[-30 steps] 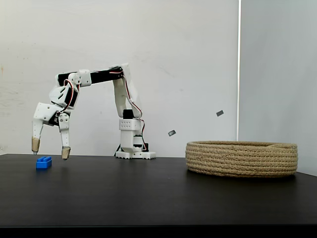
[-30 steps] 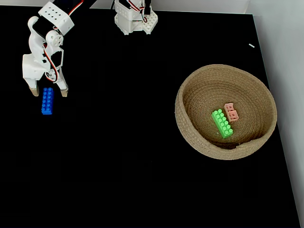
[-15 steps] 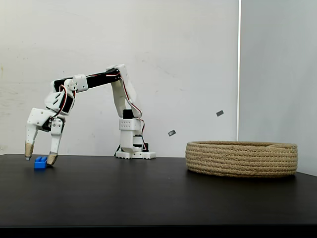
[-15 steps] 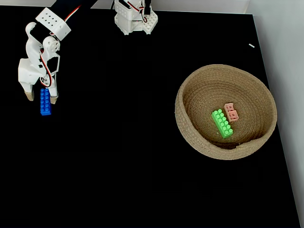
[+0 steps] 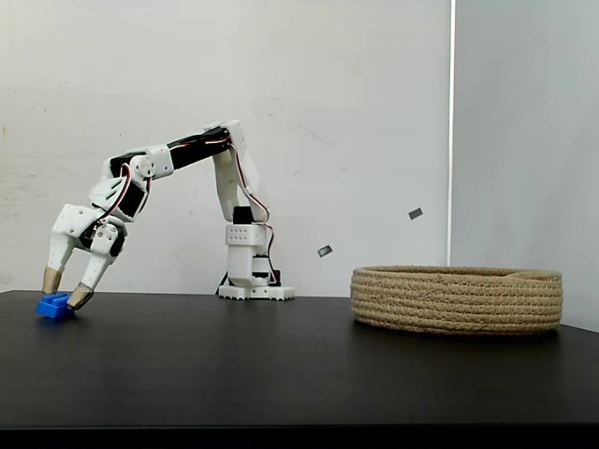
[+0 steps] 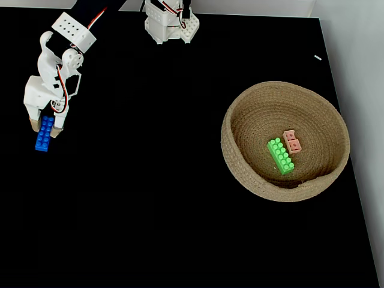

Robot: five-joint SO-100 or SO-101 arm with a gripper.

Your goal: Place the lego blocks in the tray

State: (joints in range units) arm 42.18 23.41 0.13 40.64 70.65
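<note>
The blue lego block (image 6: pixel 42 137) lies at the left of the black table, slightly tilted in the side fixed view (image 5: pixel 51 306). My gripper (image 6: pixel 44 128) reaches down over it with a finger on each side of its far end, shut on it (image 5: pixel 64 291). At the right stands the tray (image 5: pixel 457 299), a round rope basket (image 6: pixel 240 108). Inside it, in the top fixed view, lie the green block (image 6: pixel 280 156) and the pale pink block (image 6: pixel 292 141), touching each other. The tray's wall hides both of them in the side view.
The arm's white base (image 6: pixel 171 24) stands at the back edge of the table (image 5: pixel 251 271). The black tabletop (image 6: pixel 150 198) ends just right of the tray. A white wall stands behind, with two small grey marks (image 5: pixel 416 213).
The gripper came down over the blue block and its fingers closed on it. Gripper and block have shifted left, and the block has turned a little.
</note>
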